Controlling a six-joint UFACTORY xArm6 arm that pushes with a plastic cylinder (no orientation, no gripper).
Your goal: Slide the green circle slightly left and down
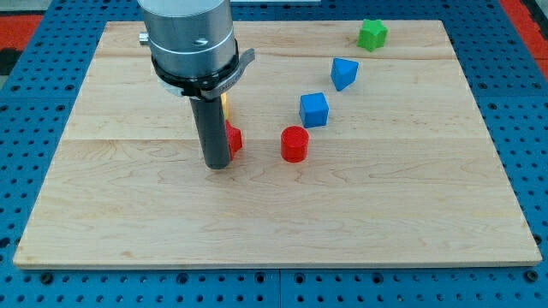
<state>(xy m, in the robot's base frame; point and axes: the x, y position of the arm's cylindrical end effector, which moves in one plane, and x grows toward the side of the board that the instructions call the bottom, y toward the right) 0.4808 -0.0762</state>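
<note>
The only green block (372,34) in view sits near the view's top right edge of the wooden board (282,222); its outline looks angular rather than round. My tip (218,166) rests on the board left of centre, far to the left of and below that green block. A red block (234,139) touches the rod's right side, partly hidden by it. A yellow block (225,108) peeks out just behind the rod, mostly hidden.
A red cylinder (294,144) stands right of my tip. A blue cube (314,109) lies above and right of it, and another blue block (343,73) further up and right. The arm's grey body (190,43) hides the board's upper left part.
</note>
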